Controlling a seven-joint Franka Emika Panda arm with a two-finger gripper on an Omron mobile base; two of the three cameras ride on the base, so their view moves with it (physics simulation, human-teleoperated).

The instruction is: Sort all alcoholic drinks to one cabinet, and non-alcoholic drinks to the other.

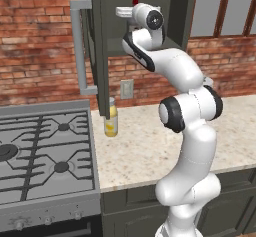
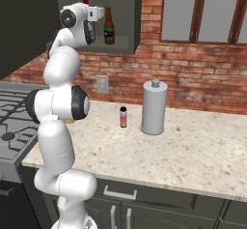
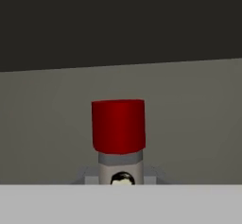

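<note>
My gripper [image 1: 131, 10] reaches into the open dark grey-green cabinet [image 2: 120, 44] and is shut on the grey glass bottle. The bottle's red cap [image 3: 118, 126] stands just above the hand [image 2: 86, 1]. A brown beer bottle [image 2: 109, 26] stands upright on the cabinet shelf, just right of the hand. On the counter below, the tall yellow bottle [image 1: 111, 118] stands by the wall under the open door. The small pink bottle [image 2: 123, 117] stands farther right. The other cabinet is out of view.
The cabinet door [image 1: 102, 46] is swung open, with its long pale bar handle [image 1: 79, 46] over the stove [image 1: 45, 151]. A tall grey canister [image 2: 154, 107] stands beside the pink bottle. The speckled counter [image 2: 193, 150] stretches to the right under the windows.
</note>
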